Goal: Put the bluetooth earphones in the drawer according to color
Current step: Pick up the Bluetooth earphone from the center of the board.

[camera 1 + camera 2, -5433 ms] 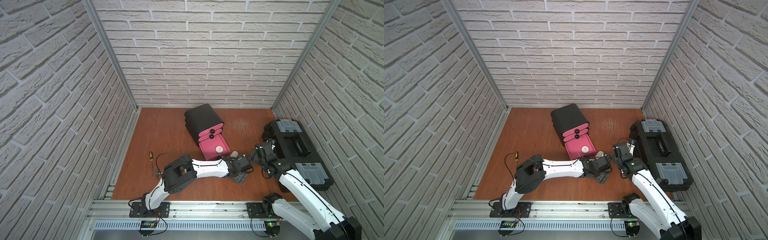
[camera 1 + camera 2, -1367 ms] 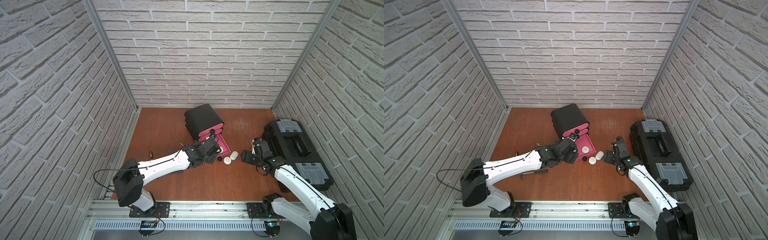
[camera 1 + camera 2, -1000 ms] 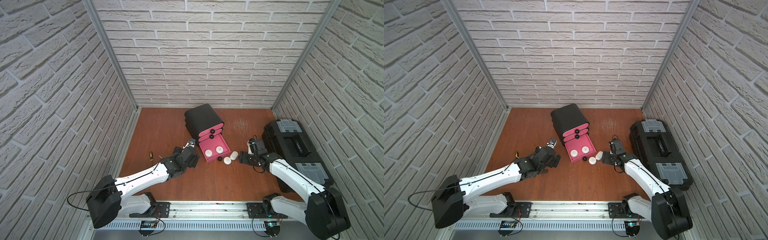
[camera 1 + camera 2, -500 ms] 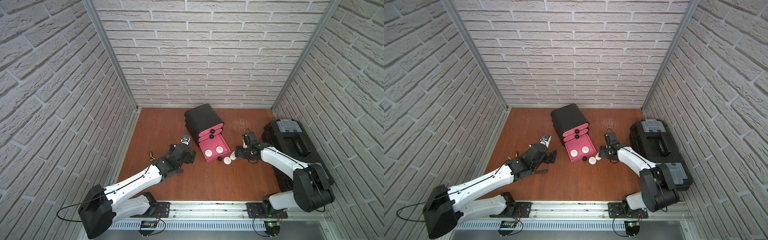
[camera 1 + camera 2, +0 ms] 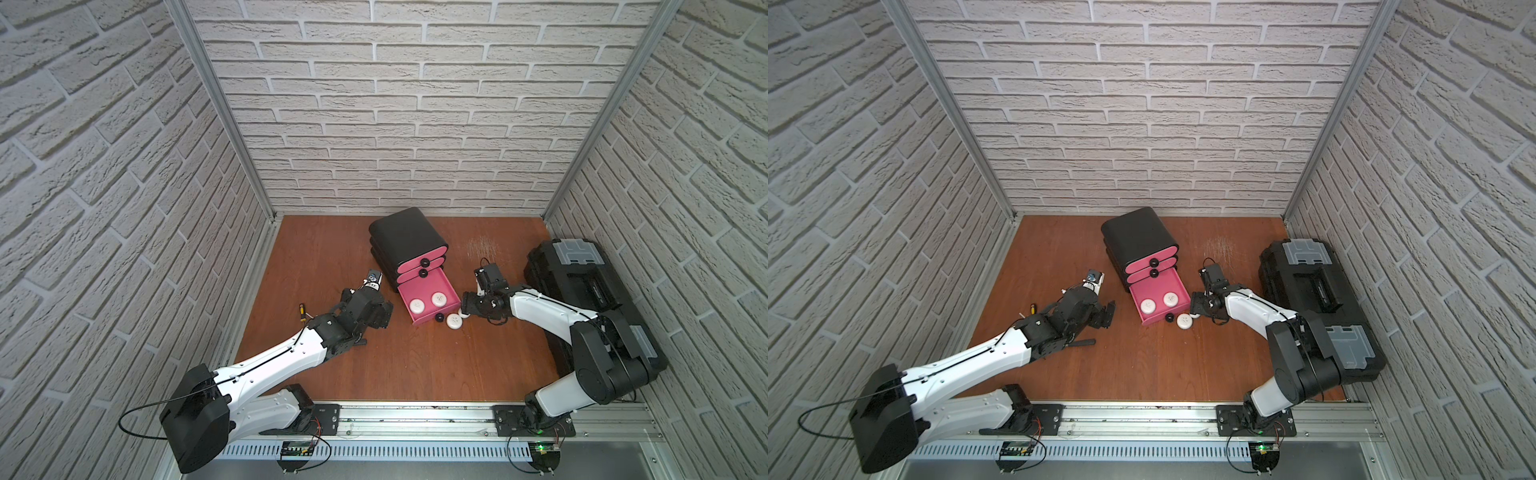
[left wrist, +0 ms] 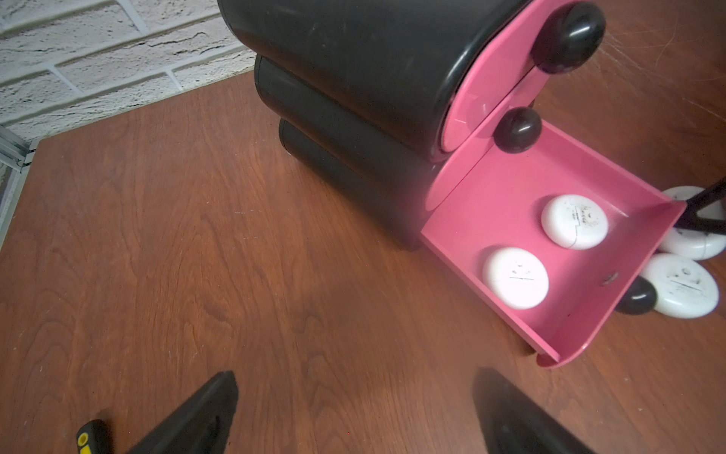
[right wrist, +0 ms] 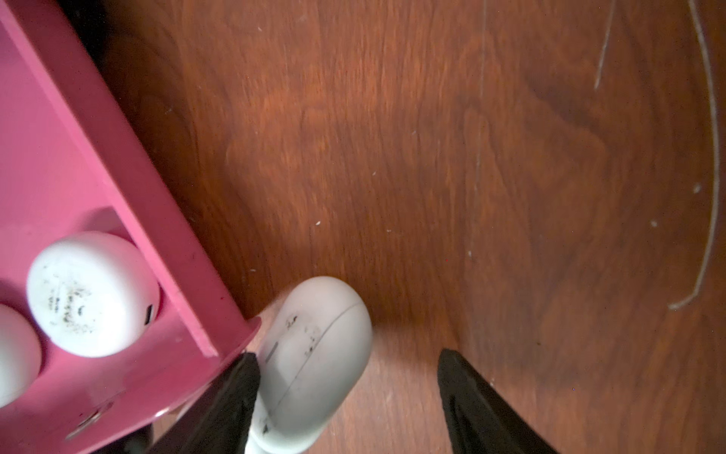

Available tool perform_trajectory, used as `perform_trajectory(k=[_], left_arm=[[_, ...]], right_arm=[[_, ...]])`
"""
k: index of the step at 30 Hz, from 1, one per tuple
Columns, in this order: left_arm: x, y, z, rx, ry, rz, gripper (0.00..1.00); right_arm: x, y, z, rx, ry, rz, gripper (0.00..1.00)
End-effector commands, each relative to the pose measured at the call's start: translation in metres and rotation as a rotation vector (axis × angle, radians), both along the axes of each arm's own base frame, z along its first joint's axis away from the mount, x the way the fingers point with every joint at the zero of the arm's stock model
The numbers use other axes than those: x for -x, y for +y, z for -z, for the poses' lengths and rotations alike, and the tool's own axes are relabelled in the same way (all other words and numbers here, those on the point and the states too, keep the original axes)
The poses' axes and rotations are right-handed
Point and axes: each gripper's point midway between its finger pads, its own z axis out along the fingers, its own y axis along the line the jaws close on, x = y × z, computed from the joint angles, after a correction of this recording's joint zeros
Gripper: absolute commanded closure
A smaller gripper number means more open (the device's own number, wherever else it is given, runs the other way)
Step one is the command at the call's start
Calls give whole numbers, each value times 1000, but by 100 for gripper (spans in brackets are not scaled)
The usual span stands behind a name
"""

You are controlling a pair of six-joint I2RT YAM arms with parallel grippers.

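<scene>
Two arms reach low over the surface [image 5: 415, 365]. The left arm stretches forward from its base, its left hand [image 6: 355, 373] spread wide and empty just beside the cabinet [image 5: 409, 235], near a screwdriver [image 5: 302, 311]. The right arm folds at the elbow, forearm low toward the open bottom drawer [image 5: 430, 286]. The right hand [image 7: 347, 353] stands open around a white case [image 7: 314, 334] on the surface at the drawer's front corner, one finger [image 7: 235, 393] against it, nothing gripped. Another case [image 5: 454, 321] lies beside the drawer's knob [image 5: 437, 318]. Two cases [image 5: 417, 306] sit inside the drawer. Their dark marks are too smudged to read.
</scene>
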Motion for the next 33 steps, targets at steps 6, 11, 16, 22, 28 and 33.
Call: perform_trajectory(k=[6,11,16,22,28,33], left_arm=[[-5,-4,-2,28,-15,-1,2],[-5,-5,-1,28,-12,1,2],[-5,-4,-1,26,-15,-2,2],[-5,-1,-2,26,-25,-14,2],[-6,2,-3,34,-26,-22,2],[-6,5,-4,38,-29,-28,2]], right_arm=[[17,-19,4,91,45,38,24],[16,-17,-13,66,-6,29,24],[11,-7,-9,38,6,-16,25],[8,-3,7,42,56,-36,29],[8,-4,13,53,80,-42,43],[8,-5,5,57,63,-44,59]])
